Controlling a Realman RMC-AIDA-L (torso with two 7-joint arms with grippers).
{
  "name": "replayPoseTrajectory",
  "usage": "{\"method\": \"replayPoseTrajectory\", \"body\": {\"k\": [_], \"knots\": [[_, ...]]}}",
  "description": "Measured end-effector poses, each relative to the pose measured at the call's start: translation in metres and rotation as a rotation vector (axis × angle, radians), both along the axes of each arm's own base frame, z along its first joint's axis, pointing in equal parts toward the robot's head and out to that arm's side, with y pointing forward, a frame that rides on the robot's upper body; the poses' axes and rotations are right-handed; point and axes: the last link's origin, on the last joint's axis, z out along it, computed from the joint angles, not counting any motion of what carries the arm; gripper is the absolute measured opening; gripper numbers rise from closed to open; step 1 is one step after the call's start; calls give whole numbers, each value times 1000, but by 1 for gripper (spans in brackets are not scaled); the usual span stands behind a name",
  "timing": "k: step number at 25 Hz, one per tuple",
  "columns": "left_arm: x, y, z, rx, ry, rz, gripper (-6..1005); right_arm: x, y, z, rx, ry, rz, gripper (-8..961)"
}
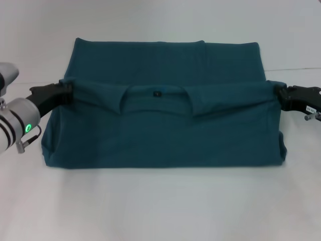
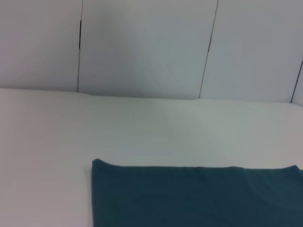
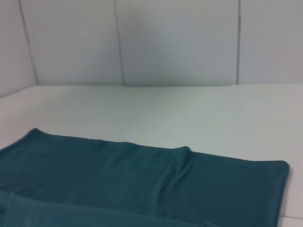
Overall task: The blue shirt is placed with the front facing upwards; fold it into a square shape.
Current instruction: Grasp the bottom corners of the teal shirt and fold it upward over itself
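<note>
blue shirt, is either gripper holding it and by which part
Both are. The left gripper pinches the blue shirt at its left side edge, the right gripper at its right side edge, at collar height.

The left arm (image 1: 15, 125) was silver-grey with black bands, a glowing green ring light and a thin cable, ending in a black gripper (image 1: 64, 93). The right gripper (image 1: 279, 94) was black, bearing a small white label.

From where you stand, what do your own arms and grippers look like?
My left arm is silver-grey and cylindrical, with black rings, a small green glowing light and a thin cable at the wrist. The left gripper is matt black and angular. The right gripper is black too, carrying a small white label and a little metal fitting.
</note>
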Motion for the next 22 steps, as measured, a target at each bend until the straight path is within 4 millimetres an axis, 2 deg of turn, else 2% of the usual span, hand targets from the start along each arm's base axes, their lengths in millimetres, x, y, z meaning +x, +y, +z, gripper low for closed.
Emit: {"method": "replayPoseTrajectory", "body": {"k": [7,22], "knots": [[6,9,3,22,8,15,55,0,11,0,16,-26,-44,33],[12,12,-1,35,34,3,58,-9,21,-8,1,-79,-38,33]]}}
